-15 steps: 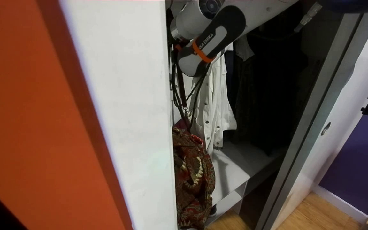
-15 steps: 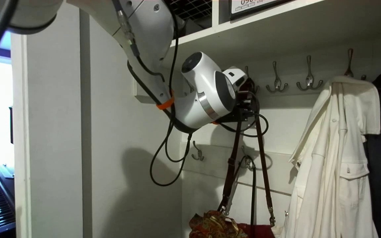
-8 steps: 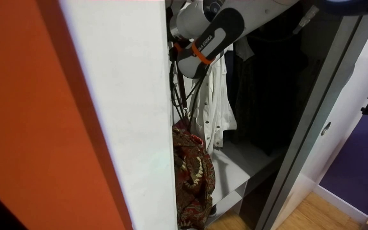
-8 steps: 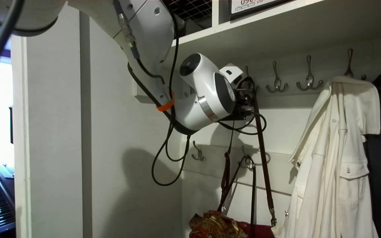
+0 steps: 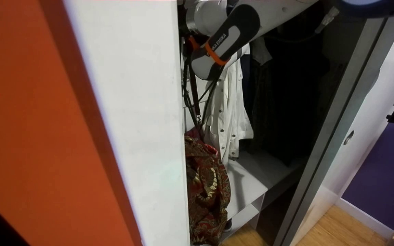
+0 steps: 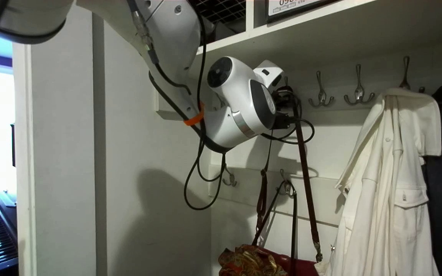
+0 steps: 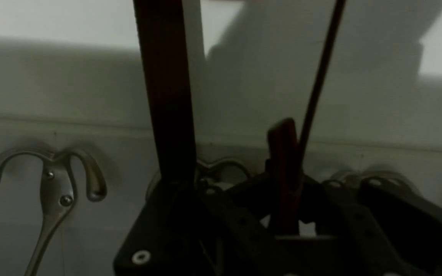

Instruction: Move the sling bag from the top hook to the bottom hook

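Observation:
The sling bag, a dark red bag behind a patterned red, brown and gold pouch (image 6: 246, 262), hangs low in both exterior views (image 5: 207, 184). My gripper (image 7: 286, 172) is shut on a flat dark red strap (image 7: 285, 147) in the wrist view. A wider stretch of red-brown strap (image 7: 165, 88) runs beside the fingers. I cannot tell whether it rests on the top hook (image 6: 286, 81), mostly hidden behind my wrist. The red-brown strap (image 6: 307, 184) ends at a clasp by the red bag (image 6: 301, 266); its left end is lost behind the pouch. A bottom hook (image 6: 287, 186) carries a thin black strap (image 6: 294, 222).
Other top hooks (image 6: 321, 92) line the wall to the right, below a shelf (image 6: 320, 42). A white jacket (image 6: 390, 184) hangs right of the bags. A lower left hook (image 6: 229, 176) is near the side wall. A white partition (image 5: 132, 119) hides part of the arm.
My wrist has risen slightly. The left strap has gone from broad and straight to a thin line with a folded part hanging below. The red bag's left end shows higher.

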You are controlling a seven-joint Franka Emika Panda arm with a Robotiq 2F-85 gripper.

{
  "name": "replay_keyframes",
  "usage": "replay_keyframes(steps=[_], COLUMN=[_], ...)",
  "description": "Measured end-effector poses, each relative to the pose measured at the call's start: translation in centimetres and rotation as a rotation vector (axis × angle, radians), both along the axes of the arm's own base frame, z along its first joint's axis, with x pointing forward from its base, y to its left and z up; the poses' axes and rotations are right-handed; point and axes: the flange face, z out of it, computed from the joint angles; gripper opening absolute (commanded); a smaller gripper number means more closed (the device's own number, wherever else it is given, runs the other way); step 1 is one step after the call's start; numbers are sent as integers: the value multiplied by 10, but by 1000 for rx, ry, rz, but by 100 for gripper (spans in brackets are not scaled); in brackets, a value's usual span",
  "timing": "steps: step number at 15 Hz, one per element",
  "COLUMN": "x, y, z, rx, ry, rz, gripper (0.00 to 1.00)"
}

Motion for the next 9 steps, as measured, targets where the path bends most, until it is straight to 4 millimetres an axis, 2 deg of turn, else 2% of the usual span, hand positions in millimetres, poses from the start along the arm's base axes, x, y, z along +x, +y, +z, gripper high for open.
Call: replay_keyframes(steps=[5, 9], x=[-4, -10], y=[8, 16], z=[10, 12], rx=[7, 76], ry=[-51, -83], rz=[-27, -119], gripper=[0, 0])
